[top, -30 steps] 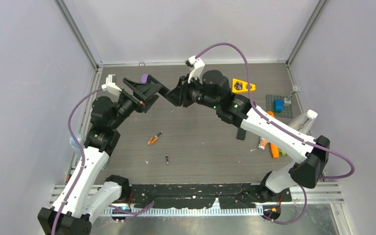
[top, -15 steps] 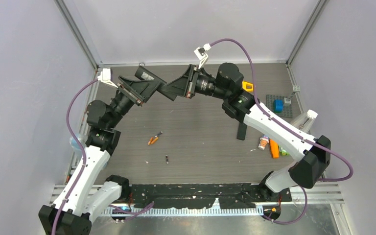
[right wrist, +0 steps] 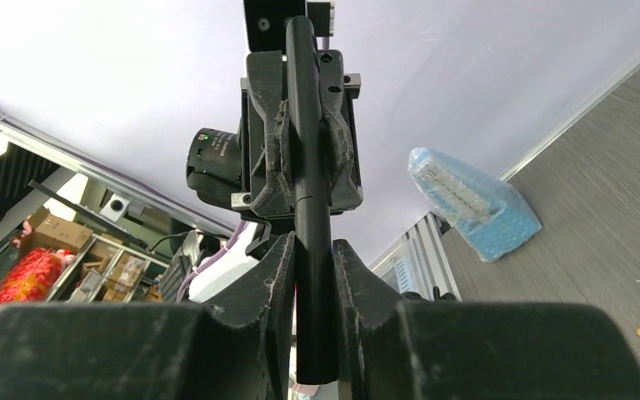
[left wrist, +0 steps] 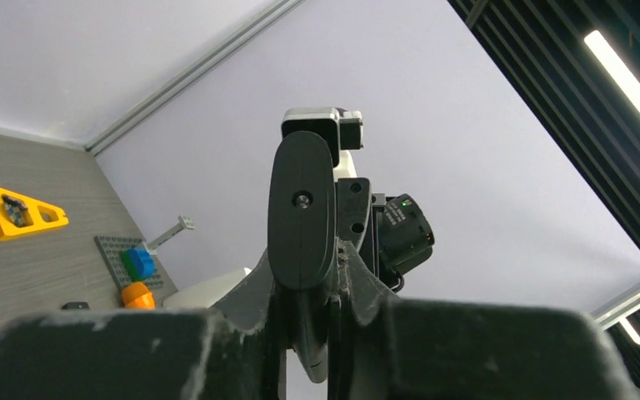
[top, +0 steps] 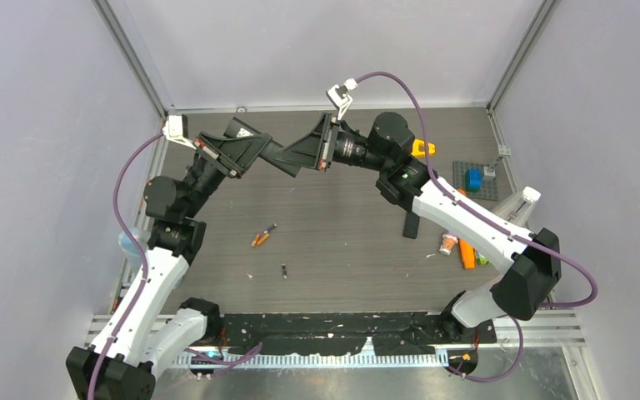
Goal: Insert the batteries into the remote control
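The black remote control (top: 284, 156) hangs in the air over the back of the table, gripped at both ends. My left gripper (top: 260, 151) is shut on its left end. In the left wrist view the remote control (left wrist: 302, 208) stands end-on between the pads of my left gripper (left wrist: 312, 321). My right gripper (top: 307, 155) is shut on the other end, and its wrist view shows the remote control (right wrist: 309, 192) running up from my right gripper (right wrist: 315, 300). The batteries lie on the table: orange ones (top: 260, 237) and a dark one (top: 284, 271).
A yellow triangle (top: 422, 148) and a grey baseplate (top: 485, 190) with a blue brick sit at the back right. A long orange stick (top: 467, 254) and a black oblong piece (top: 412, 223) lie under the right arm. A blue bubble-wrap bag (right wrist: 471, 200) lies at the left edge.
My left gripper has closed on the free end of the remote control. Both arms have lifted and swung toward the back, and the right wrist has rolled.
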Robot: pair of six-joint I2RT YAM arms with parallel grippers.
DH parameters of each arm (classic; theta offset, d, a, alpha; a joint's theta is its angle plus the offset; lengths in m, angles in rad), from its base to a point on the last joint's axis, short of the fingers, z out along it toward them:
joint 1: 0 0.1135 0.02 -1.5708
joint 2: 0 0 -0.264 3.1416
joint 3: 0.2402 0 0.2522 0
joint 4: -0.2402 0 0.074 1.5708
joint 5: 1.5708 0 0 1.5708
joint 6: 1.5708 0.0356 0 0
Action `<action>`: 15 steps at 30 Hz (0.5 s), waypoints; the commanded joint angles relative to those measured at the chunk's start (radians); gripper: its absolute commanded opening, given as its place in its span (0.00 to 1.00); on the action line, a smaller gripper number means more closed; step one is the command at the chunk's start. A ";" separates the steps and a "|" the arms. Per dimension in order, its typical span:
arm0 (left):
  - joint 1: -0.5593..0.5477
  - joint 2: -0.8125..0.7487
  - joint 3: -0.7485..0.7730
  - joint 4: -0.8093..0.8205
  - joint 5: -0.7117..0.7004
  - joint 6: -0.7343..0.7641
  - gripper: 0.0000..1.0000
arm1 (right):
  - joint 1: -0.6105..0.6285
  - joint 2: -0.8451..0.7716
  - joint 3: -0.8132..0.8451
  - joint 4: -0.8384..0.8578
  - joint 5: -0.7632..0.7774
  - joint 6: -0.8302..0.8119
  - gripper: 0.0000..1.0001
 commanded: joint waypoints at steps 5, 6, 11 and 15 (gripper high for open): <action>0.001 -0.012 0.007 0.039 0.009 0.023 0.00 | -0.008 -0.019 -0.035 0.131 0.018 0.081 0.36; 0.001 -0.012 0.009 0.038 0.008 0.016 0.00 | -0.008 -0.018 -0.039 0.135 0.023 0.083 0.41; 0.001 -0.003 0.019 0.030 0.010 -0.024 0.00 | -0.007 -0.004 -0.035 0.137 0.045 0.101 0.56; 0.001 0.005 0.022 0.038 0.007 -0.051 0.00 | -0.008 0.013 -0.024 0.134 0.041 0.115 0.59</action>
